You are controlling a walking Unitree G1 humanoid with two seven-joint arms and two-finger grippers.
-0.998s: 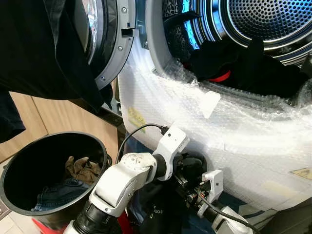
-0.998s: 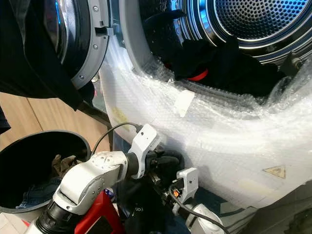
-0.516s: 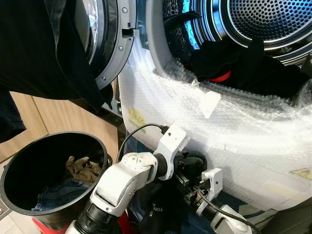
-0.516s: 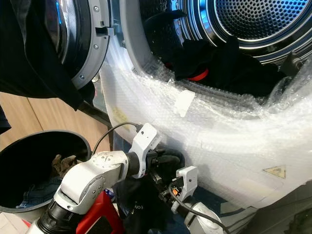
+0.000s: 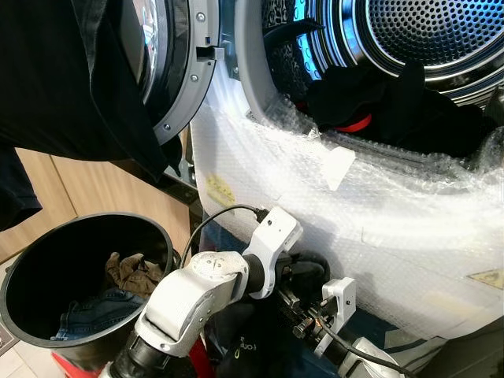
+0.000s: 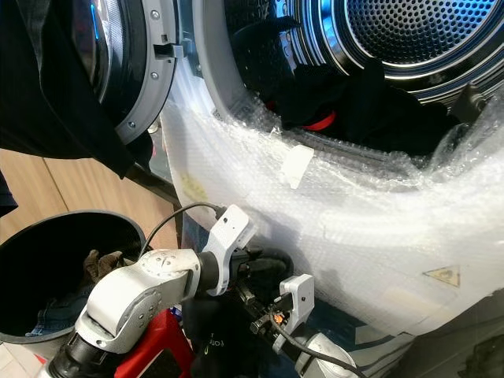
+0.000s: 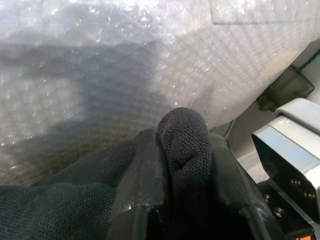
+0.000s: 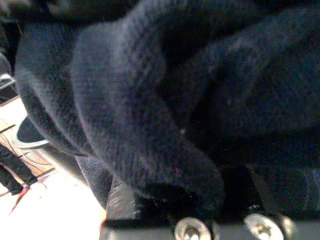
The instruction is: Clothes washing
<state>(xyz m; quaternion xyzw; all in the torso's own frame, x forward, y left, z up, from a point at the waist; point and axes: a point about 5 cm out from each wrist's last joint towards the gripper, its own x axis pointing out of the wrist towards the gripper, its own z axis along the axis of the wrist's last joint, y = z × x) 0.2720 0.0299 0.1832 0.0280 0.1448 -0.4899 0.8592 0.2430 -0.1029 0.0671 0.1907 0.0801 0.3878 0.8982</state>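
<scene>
The bubble-wrapped washing machine [image 5: 378,197] fills twelve to three o'clock, its drum [image 5: 425,31] open and already holding dark clothes [image 5: 394,98] with a red piece among them. Its door [image 5: 177,71] stands open at eleven, a black garment draped over it. At eight o'clock sits the black laundry bin [image 5: 24,283], with jeans [image 5: 87,311] and a brown cloth [image 5: 134,272] left inside. At six o'clock, low against the machine's front, both arms carry a dark knit garment [image 7: 185,135]: the left gripper [image 7: 182,170] is clamped on a fold of it, and the right gripper [image 8: 190,200] looks closed on cloth too. The loading step appears in hand; next calls for lifting the garment toward one o'clock, over the lip into the drum.
</scene>
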